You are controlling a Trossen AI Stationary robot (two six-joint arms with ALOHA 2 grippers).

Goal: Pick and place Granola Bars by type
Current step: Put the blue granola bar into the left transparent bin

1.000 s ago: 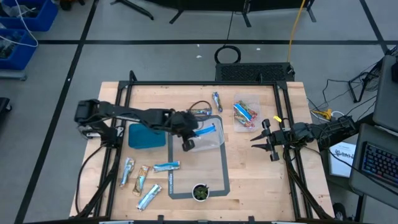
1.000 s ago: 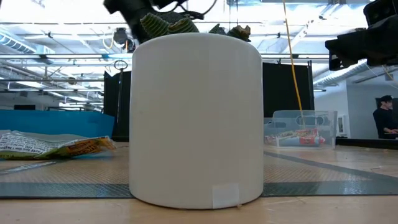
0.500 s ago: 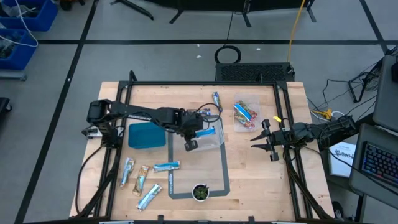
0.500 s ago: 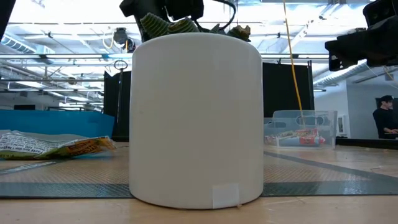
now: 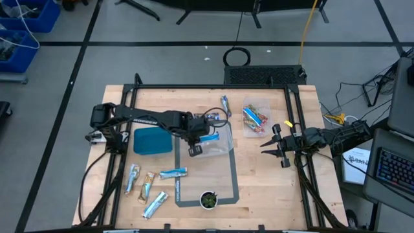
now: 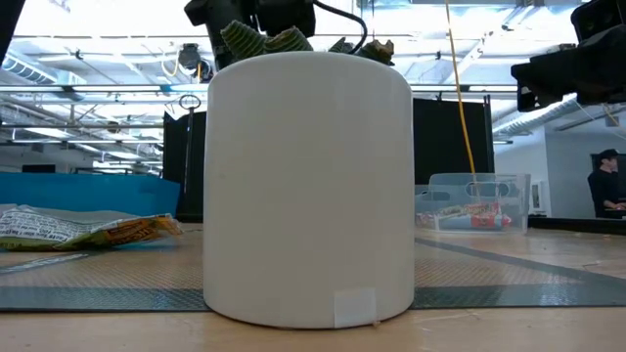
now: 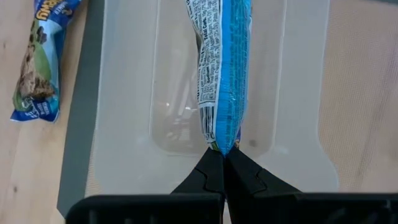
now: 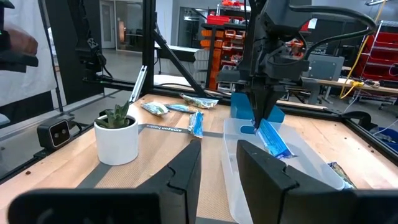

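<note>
Tabletop: four loose bars [image 5: 150, 186] front-left; left pincer [image 7: 222, 157] pinches one blue bar [image 7: 221, 68].

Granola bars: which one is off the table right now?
The blue bar pinched by the left gripper above the empty clear container; the others lie loose or binned.

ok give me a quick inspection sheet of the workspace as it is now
surface: wooden table with a grey mat outline.
job's things: blue granola bar pinched at one end over an empty clear bin; second clear bin holds orange-red bars; four bars loose at the front left; two bars near the back.
clutter: teal bin; white pot with a small plant.
grippers: left gripper shut on the blue granola bar; right gripper waits at the table's right edge, holding nothing.
cables: yellow cable behind the table.
surroundings: blue crates, person in the background.
</note>
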